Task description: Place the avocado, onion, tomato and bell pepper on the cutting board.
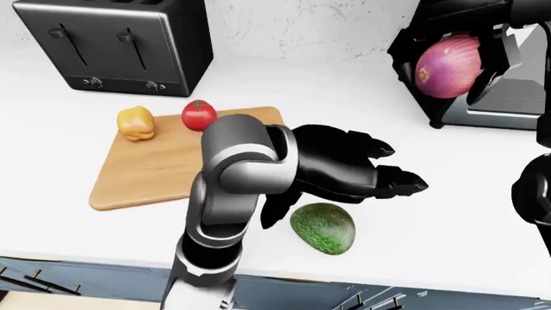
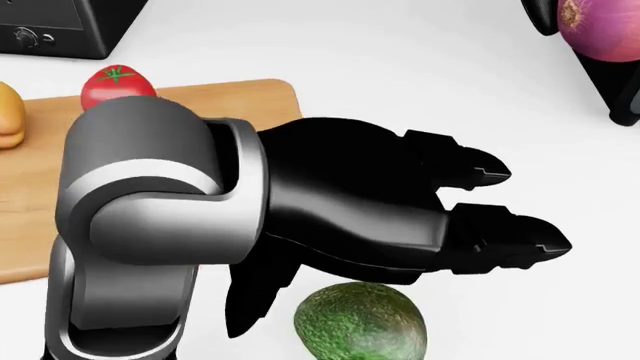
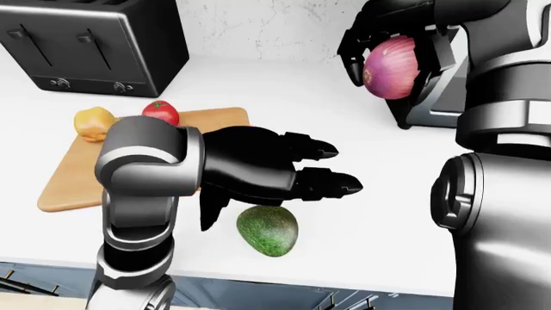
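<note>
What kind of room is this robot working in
Most likely a kitchen, rendered in simulation: a black toaster stands against the wall on a white counter, and a wooden cutting board holds a tomato and a yellow bell pepper.

Wooden cutting board (image 1: 146,174), pebbly avocado (image 1: 323,227), seemingly glossy toaster (image 1: 121,45).

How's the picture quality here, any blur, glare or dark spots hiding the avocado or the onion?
Head view: sharp, evenly lit, but the left hand renders flat black with little surface detail and overlaps the avocado's top edge; the onion is cropped at the frame's corner. Left-eye view: no blur; soft highlights on the toaster. Right-eye view: the right hand grips the onion, fully visible.
</note>
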You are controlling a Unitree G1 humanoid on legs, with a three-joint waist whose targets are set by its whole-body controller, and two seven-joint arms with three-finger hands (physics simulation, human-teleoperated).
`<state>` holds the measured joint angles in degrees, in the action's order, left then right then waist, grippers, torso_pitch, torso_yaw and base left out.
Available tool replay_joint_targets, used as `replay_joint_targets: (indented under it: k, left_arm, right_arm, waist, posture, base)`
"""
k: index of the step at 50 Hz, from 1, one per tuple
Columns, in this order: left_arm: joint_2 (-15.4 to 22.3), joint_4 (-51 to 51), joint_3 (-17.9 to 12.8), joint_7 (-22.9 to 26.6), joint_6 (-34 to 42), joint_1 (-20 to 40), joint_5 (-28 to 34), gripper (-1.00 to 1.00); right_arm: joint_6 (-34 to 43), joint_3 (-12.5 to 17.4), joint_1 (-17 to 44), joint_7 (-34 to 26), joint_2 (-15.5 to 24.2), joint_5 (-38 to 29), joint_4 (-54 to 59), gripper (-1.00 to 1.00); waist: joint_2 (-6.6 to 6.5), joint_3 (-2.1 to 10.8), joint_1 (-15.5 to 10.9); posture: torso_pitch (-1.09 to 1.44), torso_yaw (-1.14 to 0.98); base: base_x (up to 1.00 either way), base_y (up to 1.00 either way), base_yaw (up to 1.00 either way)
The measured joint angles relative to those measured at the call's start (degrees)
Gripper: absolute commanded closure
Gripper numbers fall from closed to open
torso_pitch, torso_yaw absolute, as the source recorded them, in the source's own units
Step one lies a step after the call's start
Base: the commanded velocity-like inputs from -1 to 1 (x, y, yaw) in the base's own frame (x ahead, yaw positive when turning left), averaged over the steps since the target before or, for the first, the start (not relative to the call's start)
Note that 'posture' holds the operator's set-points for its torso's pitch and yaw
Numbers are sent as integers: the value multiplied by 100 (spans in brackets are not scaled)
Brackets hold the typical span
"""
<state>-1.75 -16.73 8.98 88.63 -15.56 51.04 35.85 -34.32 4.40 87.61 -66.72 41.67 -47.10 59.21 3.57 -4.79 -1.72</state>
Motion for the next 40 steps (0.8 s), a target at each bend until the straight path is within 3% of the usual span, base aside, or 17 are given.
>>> replay_joint_targets:
  k: [29, 31, 33, 34, 35, 36, 39, 40]
  left_arm:
    - [-442, -145, 254, -73, 24, -469, 291, -100]
    - [-475, -194, 278, -47, 76, -511, 287, -71]
    - [-472, -194, 295, -47, 74, -546, 272, -72]
    - [-460, -172, 297, -54, 56, -565, 268, -47]
    - [-446, -144, 296, -66, 29, -585, 272, -46]
    - [-433, -116, 294, -76, 1, -608, 281, 8]
    - [-393, -94, 304, -78, -96, -714, 318, 87]
    - [-387, -77, 300, -96, -133, -740, 308, 100]
  right_arm:
    - [-27, -1, -37, 14, 31, -27, 1, 100]
    - [-26, 0, -27, 7, 28, -28, -6, 100]
    - [-25, 0, -17, -6, 30, -28, -10, 100]
    - [-23, 2, -11, -12, 32, -28, -12, 100]
    - [-22, 4, -7, -15, 35, -27, -14, 100]
    - [-21, 8, -4, -15, 38, -26, -17, 100]
    - [-21, 13, -6, -11, 50, -23, -14, 100]
    - [-21, 14, -11, -8, 52, -23, -10, 100]
  waist:
    - [28, 16, -2]
    - [30, 16, -3]
    - [31, 19, -5]
    - [32, 20, -5]
    - [33, 22, -5]
    - [35, 23, -5]
    - [37, 28, -5]
    - [38, 30, -6]
  posture:
    - [0, 0]
    - [0, 0]
    - [0, 0]
    - [0, 0]
    - [0, 0]
    - [0, 0]
    - [0, 0]
    - [0, 0]
  base:
    - [0, 0, 0]
    - [0, 0, 0]
    - [0, 0, 0]
    - [0, 0, 0]
    - [0, 0, 0]
    - [0, 0, 0]
    - [0, 0, 0]
    - [0, 0, 0]
